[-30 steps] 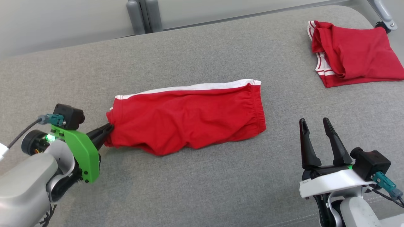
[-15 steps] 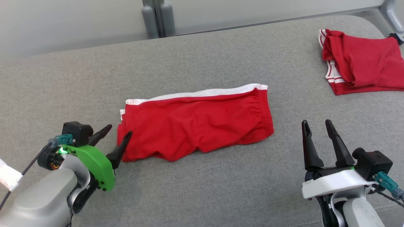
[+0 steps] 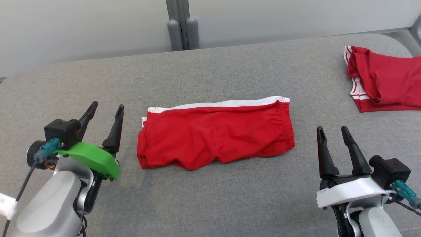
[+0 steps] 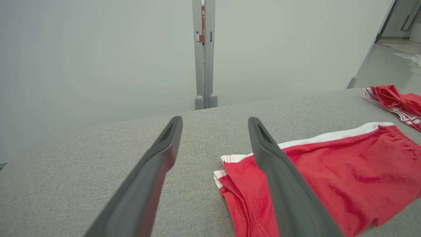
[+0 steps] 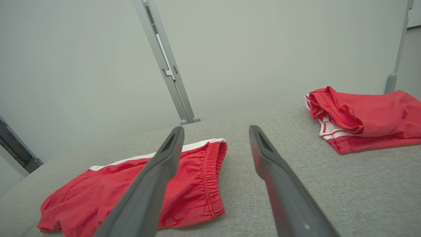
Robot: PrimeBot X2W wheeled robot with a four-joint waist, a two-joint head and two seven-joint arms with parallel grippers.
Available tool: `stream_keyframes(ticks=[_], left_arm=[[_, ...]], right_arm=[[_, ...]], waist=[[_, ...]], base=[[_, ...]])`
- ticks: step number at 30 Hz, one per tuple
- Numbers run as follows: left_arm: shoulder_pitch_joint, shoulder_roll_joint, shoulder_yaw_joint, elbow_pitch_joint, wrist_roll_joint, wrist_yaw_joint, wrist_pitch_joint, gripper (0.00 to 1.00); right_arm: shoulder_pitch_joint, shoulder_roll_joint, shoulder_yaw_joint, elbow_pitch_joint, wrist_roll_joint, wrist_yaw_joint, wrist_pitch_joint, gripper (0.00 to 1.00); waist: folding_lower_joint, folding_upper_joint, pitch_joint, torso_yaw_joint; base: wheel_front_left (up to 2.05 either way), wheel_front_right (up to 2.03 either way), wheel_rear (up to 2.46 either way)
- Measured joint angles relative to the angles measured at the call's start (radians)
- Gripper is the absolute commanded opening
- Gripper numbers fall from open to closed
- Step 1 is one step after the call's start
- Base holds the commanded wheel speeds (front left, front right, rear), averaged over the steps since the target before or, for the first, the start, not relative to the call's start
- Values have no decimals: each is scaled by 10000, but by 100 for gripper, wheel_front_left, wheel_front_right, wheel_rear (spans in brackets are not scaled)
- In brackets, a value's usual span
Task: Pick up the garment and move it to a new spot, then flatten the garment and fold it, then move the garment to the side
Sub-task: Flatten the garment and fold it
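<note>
Grey padded table (image 3: 210,204) carried the garment (image 3: 213,135) at its middle, folded lengthwise, between the left gripper (image 3: 107,107) and right gripper (image 3: 331,130), both wide apart and empty. Pinching only the top layer would likely spill the fold during the sideways move.

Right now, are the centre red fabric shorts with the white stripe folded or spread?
Folded: the red white-striped fabric shorts show stacked leg hems at one end.
</note>
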Motion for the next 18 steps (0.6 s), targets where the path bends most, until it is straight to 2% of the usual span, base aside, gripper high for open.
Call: stream_keyframes(ticks=[8, 12, 18], left_arm=[[2004, -917, 2909, -1262, 2102, 244, -10, 100], [2998, -1279, 3779, -1695, 2955, 205, -15, 100], [4209, -1814, 4884, -2382, 3676, 73, -15, 100]], right_arm=[[124, -69, 10, 59, -205, 0, -46, 100], [325, -98, 0, 59, -357, 0, -75, 100], [594, -88, -75, -2, -508, 0, -79, 100]], waist=[[0, 0, -358, 186], [0, 0, -558, 272], [0, 0, -712, 395]], base=[[0, 0, 0], [0, 0, 0], [0, 0, 0]])
